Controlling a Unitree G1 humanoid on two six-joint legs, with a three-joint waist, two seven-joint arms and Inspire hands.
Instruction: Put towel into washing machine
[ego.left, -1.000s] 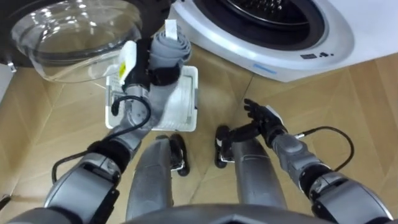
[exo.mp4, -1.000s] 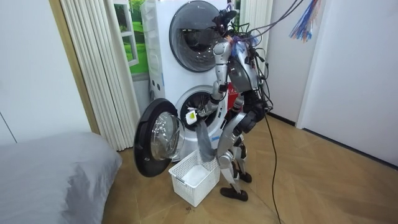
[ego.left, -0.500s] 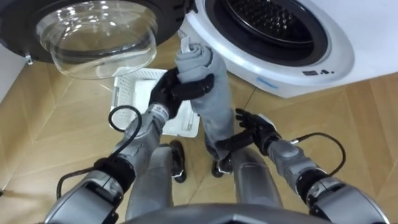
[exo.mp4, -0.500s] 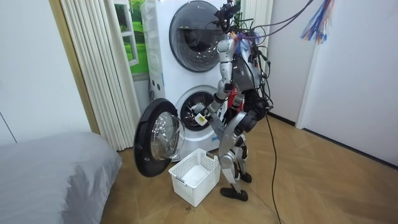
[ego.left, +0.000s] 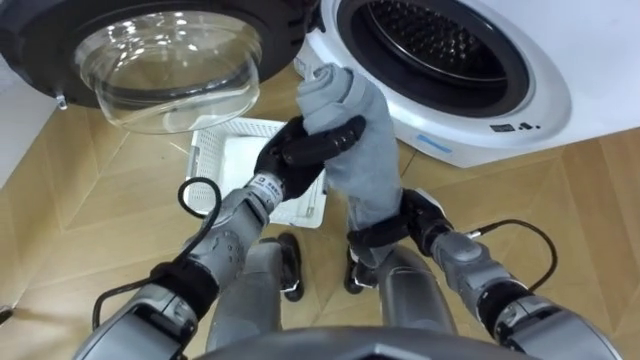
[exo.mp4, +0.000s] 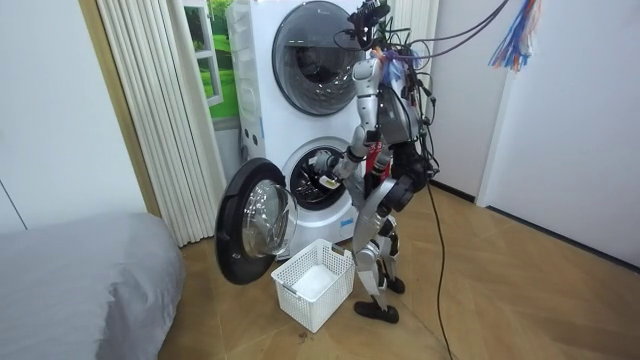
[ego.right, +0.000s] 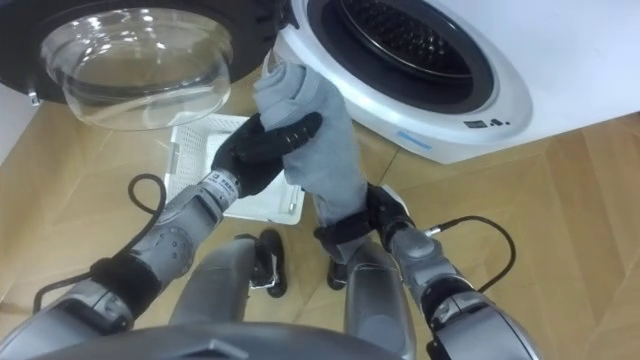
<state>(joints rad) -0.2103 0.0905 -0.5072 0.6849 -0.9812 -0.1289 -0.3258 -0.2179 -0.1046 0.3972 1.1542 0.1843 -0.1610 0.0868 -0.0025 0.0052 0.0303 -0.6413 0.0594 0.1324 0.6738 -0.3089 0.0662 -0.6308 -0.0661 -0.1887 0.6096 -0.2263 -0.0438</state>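
- A wood floor (ego.left: 80, 210) runs under a white washing machine (ego.left: 500, 90). In the room view a second machine is stacked on top of it, and a grey bed (exo.mp4: 80, 270) lies at the room view's left.
- The robot stands upright, close in front of the lower machine and facing it.
- The left robot hand (ego.left: 300, 150) is raised before the machine, its dark fingers clamped round a grey towel (ego.left: 365, 160) near the towel's upper end.
- The towel hangs down from that robot hand in a thick bunched fold. Its top pokes up above the fingers and shows against the machine's white rim, outside the drum.
- The drum (ego.left: 430, 30), dark and full of small holes, lies above and to the right of the left robot hand.
- The round door (ego.left: 170, 70) stands swung open above and to the left of that robot hand, showing its clear glass bowl.
- A white basket (ego.left: 205, 165) sits on the floor below the left robot hand, near the robot's feet, with nothing lying in it.
- The right robot hand (ego.left: 425, 215) is lower, at the towel's bottom end and touching it. Whether it grips the cloth I cannot tell.
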